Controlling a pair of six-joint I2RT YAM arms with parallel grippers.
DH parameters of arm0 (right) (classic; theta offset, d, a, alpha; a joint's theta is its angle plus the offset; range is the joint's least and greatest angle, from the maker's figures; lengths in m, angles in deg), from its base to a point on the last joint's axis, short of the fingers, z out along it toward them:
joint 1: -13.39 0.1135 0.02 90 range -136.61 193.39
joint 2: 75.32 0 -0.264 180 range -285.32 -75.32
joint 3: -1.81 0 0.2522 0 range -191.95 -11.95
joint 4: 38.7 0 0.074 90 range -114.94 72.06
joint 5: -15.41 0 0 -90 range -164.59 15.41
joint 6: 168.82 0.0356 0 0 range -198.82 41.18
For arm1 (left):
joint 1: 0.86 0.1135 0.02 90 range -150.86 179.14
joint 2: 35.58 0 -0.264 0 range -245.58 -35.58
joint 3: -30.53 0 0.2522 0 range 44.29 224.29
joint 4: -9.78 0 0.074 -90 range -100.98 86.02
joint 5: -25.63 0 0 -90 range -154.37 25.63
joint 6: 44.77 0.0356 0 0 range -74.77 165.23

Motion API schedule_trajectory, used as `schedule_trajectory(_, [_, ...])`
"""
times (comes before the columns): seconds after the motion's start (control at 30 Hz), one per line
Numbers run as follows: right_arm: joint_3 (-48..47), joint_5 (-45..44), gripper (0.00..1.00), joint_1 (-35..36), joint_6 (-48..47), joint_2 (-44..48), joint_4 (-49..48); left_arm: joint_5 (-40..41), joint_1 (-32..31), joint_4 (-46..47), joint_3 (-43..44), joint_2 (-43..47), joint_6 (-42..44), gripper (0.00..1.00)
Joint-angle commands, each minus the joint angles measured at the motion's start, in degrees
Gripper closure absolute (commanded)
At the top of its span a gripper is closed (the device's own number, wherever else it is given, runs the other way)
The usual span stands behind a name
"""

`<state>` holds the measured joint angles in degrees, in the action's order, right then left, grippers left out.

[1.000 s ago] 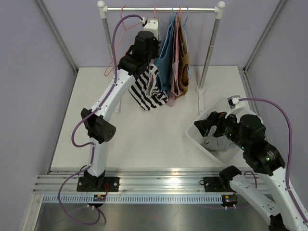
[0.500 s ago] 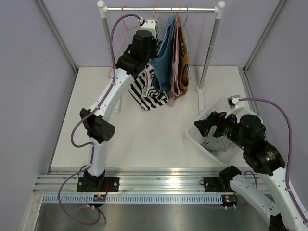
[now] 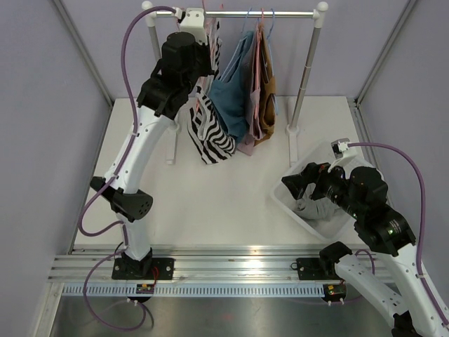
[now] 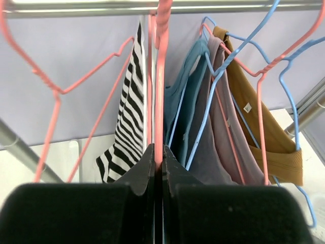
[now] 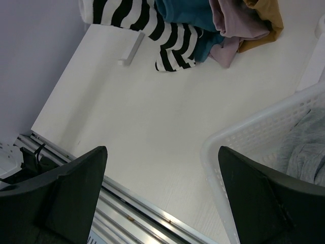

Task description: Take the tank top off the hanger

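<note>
Up from mid-rack a second ago, your left tool (image 4: pixel 157 158) now sits right under the rail (image 4: pixel 76 8), pinched fully together on the neck of the pink hanger (image 4: pixel 161 61). The striped tank top (image 4: pixel 127 122) hangs from that hanger. On its right it is crowded against the teal top (image 4: pixel 179 101); on its left only a bare pink hanger (image 4: pixel 51 96) stands by. The bench (image 3: pixel 210 203) in front is open. Your right tool (image 5: pixel 161 193) is spread wide and holds nothing, near the white basket (image 5: pixel 244 142). The hanger's hook is cut off at the top edge of the left wrist view.
</note>
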<state>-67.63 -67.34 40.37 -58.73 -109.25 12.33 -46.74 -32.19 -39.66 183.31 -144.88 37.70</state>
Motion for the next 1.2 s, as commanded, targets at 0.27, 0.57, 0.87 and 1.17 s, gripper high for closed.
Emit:
schedule_trajectory(0.27, [-3.7,2.7,0.01,-0.1,-1.2,0.0,-2.5,0.2,0.2,-6.2,-4.9,10.0,1.8,1.00])
schedule_trajectory(0.57, [-3.1,5.1,0.01,-0.2,-1.1,-0.3,-3.2,-0.2,0.2,-9.9,-10.4,15.2,1.0,1.00])
schedule_trajectory(0.87, [-2.8,4.9,0.01,-0.1,-1.5,-0.4,-3.7,-3.7,-0.1,-14.5,-16.0,23.1,-4.1,1.00])
schedule_trajectory(1.17, [-4.6,6.8,0.01,-0.2,-0.2,-0.3,-5.7,-7.8,-2.2,-13.0,-37.7,44.0,-7.8,1.00])
